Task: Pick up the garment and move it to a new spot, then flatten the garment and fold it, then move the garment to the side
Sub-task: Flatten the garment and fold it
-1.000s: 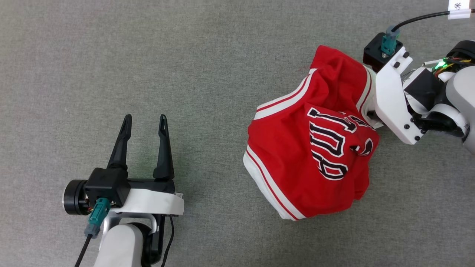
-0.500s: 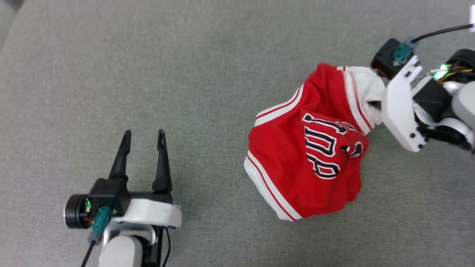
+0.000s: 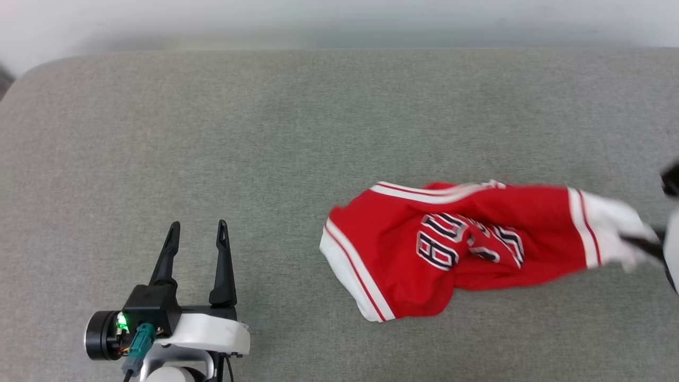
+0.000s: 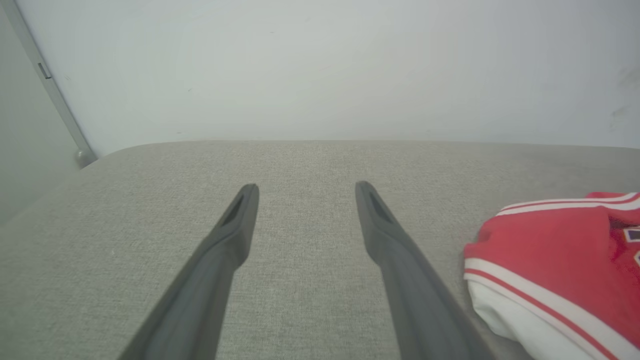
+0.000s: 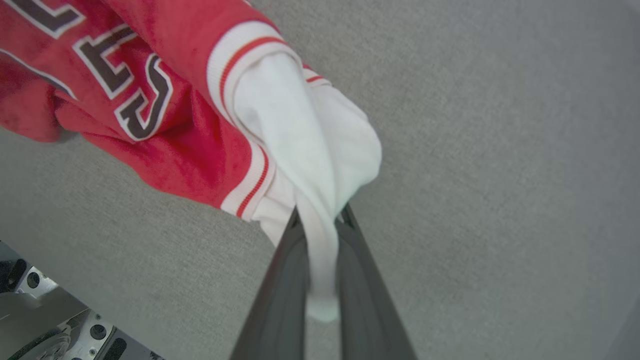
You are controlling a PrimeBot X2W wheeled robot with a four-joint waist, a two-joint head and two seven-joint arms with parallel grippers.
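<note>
Right gripper was clamped on just a thin fold of the white sleeve, with the rest of the garment lying stretched out on the grey cushion. That pinch looked skimpy to me, and drag from the bulk could've yanked it loose. Left gripper sat open, well apart.

Crumpled red garment on grey cushion

A grey woven-fabric surface with a rounded corner meets a plain pale wall, a thin grey strip slanting at left.
</note>
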